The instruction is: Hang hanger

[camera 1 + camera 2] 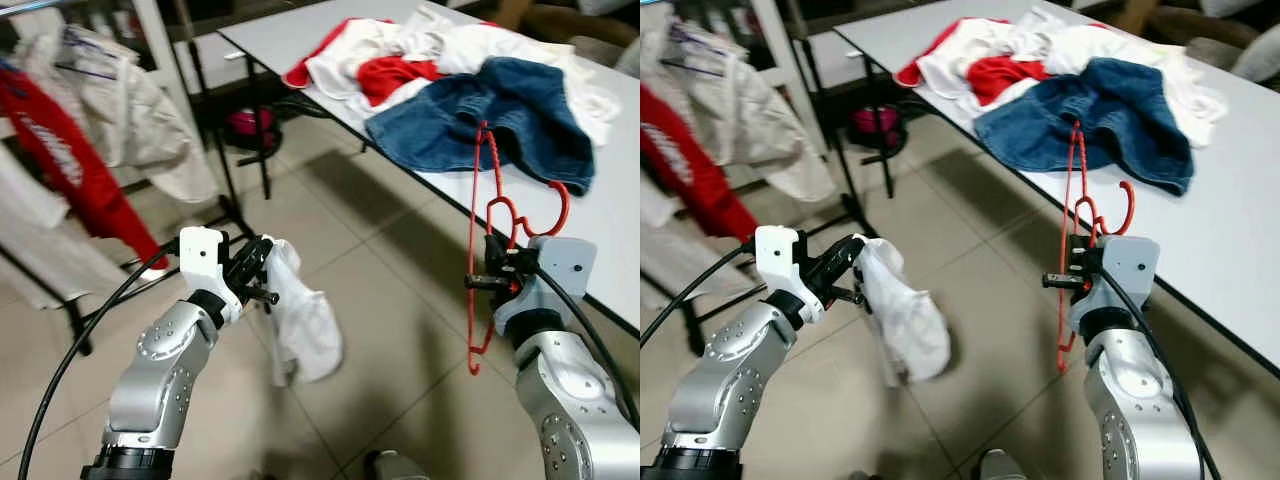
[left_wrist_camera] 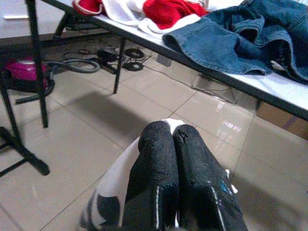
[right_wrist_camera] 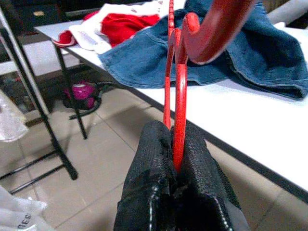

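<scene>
A red plastic hanger stands upright in my right gripper, which is shut on it just below the hook. The hanger is held in the air beside the white table. My left gripper is shut on a white garment that droops toward the tiled floor. In the left wrist view the fingers press together with white cloth pinched between them. A clothes rack with hung clothes stands at the far left.
On the table lie a blue denim garment and red and white clothes. A red garment and a pale jacket hang on the rack. A pink vacuum with cables sits under the table.
</scene>
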Robot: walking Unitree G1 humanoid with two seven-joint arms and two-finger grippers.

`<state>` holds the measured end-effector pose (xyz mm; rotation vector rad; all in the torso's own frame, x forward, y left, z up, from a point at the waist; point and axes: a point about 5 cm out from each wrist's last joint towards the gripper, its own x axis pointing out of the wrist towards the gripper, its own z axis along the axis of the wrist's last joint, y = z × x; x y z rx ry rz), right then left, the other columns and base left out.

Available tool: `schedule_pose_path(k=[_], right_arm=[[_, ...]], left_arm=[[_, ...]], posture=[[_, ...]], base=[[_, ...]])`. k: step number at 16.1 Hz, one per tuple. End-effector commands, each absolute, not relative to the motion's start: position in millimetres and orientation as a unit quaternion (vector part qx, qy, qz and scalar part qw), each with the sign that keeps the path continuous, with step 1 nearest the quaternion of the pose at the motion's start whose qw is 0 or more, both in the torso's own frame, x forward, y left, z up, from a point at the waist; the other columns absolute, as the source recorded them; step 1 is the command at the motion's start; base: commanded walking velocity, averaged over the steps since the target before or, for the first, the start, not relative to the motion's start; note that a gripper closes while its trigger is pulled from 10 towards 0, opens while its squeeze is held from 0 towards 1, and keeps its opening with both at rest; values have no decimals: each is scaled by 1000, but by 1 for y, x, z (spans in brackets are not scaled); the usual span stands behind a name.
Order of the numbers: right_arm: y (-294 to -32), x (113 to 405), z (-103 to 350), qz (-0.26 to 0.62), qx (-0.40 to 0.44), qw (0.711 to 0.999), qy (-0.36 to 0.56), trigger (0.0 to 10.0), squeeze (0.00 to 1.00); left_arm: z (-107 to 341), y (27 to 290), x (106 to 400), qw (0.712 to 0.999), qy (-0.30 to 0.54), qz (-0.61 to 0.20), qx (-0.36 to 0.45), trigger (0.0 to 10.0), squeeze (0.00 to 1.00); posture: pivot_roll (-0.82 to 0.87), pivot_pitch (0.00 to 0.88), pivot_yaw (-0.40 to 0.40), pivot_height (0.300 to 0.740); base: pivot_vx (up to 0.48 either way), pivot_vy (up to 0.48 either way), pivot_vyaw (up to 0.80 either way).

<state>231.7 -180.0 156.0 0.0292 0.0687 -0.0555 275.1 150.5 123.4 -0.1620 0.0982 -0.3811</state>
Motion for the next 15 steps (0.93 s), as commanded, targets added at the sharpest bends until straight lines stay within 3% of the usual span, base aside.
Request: schedule_pose_path(k=[1,4,9,15], right_arm=[[-181,234,157,-29,0,999,37,10000,0],[-181,231,154,-29,29,998,45,10000,0],[-187,229,151,-62,-11,997,41,10000,0],[-182,228,146,-72,22,995,58,10000,0]], left_arm=[[129,151,274,978,40,-187,-81,10000,0],[122,152,274,975,97,-187,-74,10000,0],[138,149,287,990,-3,-133,-49,10000,0],[139,145,290,987,-15,-153,-43,10000,0]], posture=[[-140,70,40,740],[-146,71,55,740],[-154,65,78,740],[-146,59,98,740]], base=[[0,0,-800],[0,0,-800],[0,0,-800],[0,0,-779]])
